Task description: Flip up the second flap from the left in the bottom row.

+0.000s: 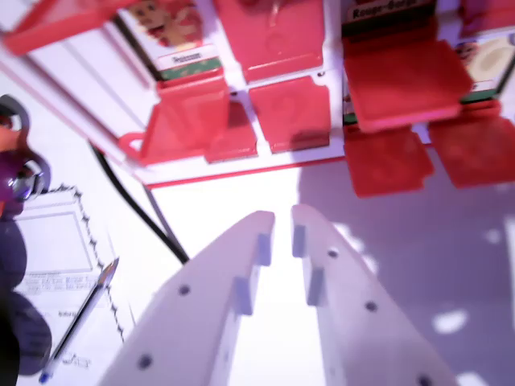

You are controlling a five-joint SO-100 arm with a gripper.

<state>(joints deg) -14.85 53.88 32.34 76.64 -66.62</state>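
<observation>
A game board (241, 170) with a white frame and red flaps fills the top of the wrist view. Along its near edge lie red flaps: one half-raised at the left (189, 121), a flat one (290, 112) right of it, then two more (386, 159) (475, 149). Behind them a larger flap (398, 80) stands tilted. Picture cards (173, 32) show where flaps are down. My gripper (283, 215), white with ribbed pads, hovers over the table just short of the board's edge. It points at the second flap from the left. Its fingers stand a narrow gap apart with nothing between them.
A black cable (137, 201) runs down from the board's left corner. A printed sheet (56, 249) with a pen (80, 318) on it lies at the lower left. A purple and metal object (18, 173) sits at the left edge. Shadow covers the table at right.
</observation>
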